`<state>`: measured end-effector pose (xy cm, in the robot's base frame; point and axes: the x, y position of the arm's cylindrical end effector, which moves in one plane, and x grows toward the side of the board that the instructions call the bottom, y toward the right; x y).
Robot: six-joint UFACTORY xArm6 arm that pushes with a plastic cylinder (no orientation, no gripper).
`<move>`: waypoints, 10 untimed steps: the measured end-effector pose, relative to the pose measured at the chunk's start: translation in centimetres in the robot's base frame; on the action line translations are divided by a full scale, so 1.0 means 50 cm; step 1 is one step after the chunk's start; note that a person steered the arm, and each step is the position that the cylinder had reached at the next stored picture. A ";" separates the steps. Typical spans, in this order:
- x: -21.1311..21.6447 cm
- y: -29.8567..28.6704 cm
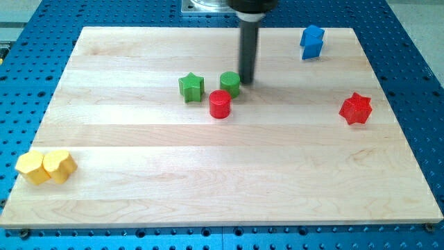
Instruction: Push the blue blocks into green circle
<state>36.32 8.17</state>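
Tip (246,82) just beside green cylinder (230,84).

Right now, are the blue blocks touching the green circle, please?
No, the blue blocks sit together near the view's top right, far from the green circle beside my tip.

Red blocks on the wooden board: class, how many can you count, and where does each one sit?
2. A red cylinder lies near the board's middle, just below the green cylinder and my tip. A red star lies alone towards the view's right. None seems hidden.
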 end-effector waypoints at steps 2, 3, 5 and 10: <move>-0.139 0.332; -0.266 0.390; -0.275 0.112; -0.284 0.240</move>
<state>22.10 20.18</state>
